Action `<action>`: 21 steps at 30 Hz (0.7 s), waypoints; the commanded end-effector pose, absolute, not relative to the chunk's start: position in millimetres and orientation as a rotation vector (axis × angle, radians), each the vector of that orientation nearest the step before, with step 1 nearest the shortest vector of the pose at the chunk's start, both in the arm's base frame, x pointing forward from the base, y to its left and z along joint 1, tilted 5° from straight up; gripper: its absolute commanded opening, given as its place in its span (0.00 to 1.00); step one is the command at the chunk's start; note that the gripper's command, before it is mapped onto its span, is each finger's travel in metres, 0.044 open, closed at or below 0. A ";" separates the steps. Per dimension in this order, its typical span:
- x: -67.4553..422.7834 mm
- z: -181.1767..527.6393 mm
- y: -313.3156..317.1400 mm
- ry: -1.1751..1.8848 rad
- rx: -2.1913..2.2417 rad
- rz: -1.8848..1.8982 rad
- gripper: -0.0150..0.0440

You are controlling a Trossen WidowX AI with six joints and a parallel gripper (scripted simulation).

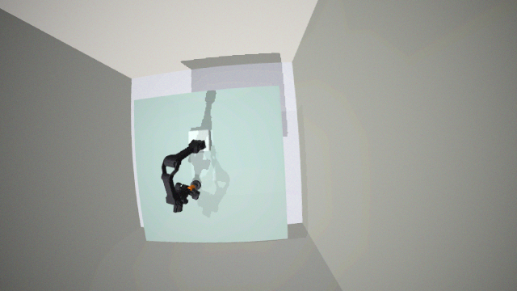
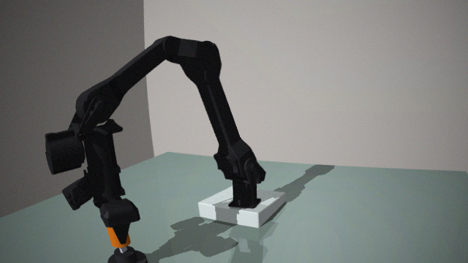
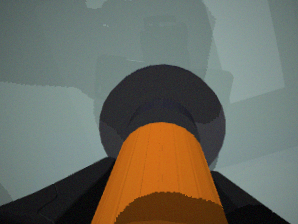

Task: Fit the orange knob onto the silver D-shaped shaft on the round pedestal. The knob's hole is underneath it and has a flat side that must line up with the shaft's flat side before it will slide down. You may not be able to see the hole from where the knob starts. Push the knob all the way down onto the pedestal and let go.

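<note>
The orange knob (image 1: pixel 191 187) (image 2: pixel 114 237) (image 3: pixel 161 150) is held over the dark round pedestal (image 1: pixel 197 183) (image 2: pixel 137 258) (image 3: pixel 162 80). My gripper (image 2: pixel 120 238) (image 3: pixel 160 173) is shut on the knob, with a finger on each side in the wrist view. In the exterior view the knob leans slightly, and a short piece of the silver shaft (image 2: pixel 123 250) shows between its lower end and the pedestal. Whether the shaft's tip is inside the hole cannot be told. The hole and both flat sides are hidden. In the wrist view the knob covers the shaft.
The arm's white base block (image 1: pixel 194 135) (image 2: pixel 207 211) stands on the pale green table (image 1: pixel 250 162) (image 2: pixel 347 226), behind the pedestal in the exterior view. The arm arches high between base and pedestal. Its shadow falls across the table and over part of the base.
</note>
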State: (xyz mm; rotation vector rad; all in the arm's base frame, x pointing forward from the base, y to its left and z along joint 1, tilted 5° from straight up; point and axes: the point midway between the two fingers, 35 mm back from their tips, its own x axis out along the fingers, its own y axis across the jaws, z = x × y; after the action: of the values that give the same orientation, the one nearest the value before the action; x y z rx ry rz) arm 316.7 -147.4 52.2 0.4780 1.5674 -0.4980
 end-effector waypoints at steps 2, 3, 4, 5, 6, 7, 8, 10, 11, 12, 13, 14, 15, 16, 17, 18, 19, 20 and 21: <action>315.6 49.6 -147.1 1.572 0.455 -0.475 0.25; 315.5 49.5 -147.1 1.572 0.455 -0.475 0.25; 315.4 49.6 -147.0 1.572 0.455 -0.475 0.25; 315.5 49.1 -147.0 1.572 0.455 -0.475 0.25; 315.6 48.7 -147.1 1.572 0.455 -0.475 0.25; 315.7 48.3 -147.1 1.572 0.455 -0.475 0.25; 315.9 49.0 -147.1 1.572 0.455 -0.475 0.25; 316.0 48.9 -147.2 1.572 0.455 -0.475 0.25; 316.0 48.9 -147.2 1.572 0.455 -0.475 0.25; 316.2 48.9 -147.2 1.572 0.455 -0.475 0.25; 316.2 48.9 -147.2 1.572 0.455 -0.475 0.25; 316.3 48.4 -147.2 1.572 0.455 -0.475 0.25; 316.3 48.4 -147.2 1.572 0.455 -0.475 0.25; 316.4 48.4 -147.2 1.572 0.455 -0.475 0.25; 316.4 48.4 -147.2 1.572 0.455 -0.475 0.25; 316.5 47.9 -147.3 1.572 0.455 -0.475 0.25; 316.5 47.9 -147.3 1.572 0.455 -0.475 0.25; 316.5 47.9 -147.3 1.572 0.455 -0.475 0.25; 316.5 47.9 -147.3 1.572 0.455 -0.475 0.25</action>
State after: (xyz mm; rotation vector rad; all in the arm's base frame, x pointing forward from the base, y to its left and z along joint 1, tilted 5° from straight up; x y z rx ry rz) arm 315.5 -146.9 48.6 0.4600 1.5749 -0.4783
